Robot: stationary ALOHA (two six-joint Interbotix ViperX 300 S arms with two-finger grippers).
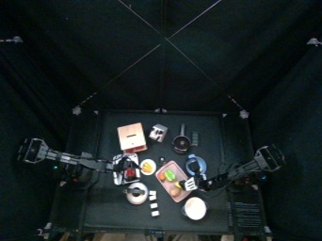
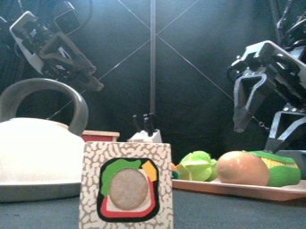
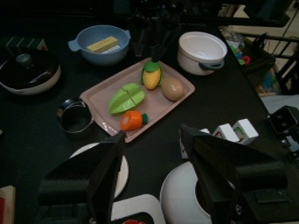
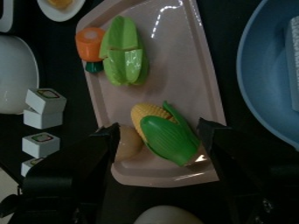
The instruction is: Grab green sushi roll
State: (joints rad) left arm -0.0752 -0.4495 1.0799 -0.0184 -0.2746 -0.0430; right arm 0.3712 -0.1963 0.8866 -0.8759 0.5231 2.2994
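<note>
Nothing grabbed yet. The right gripper (image 4: 160, 144) has its jaws spread wide and empty, hanging over the corn (image 4: 172, 140) on the pink tray (image 4: 176, 52), so it is over the wrong item. Four small sushi pieces (image 4: 44, 105) sit on the table just off the tray's left edge, clear of both jaws. I can't tell from the wrist view which one is green. The front view shows one green sushi roll (image 2: 125, 183) with green filling standing at the near edge, right of the kettle (image 2: 36, 152), untouched. The left gripper (image 3: 152, 162) is also spread and empty, up on the left side. Still to do: move off the tray to the sushi, descend, close and lift.
</note>
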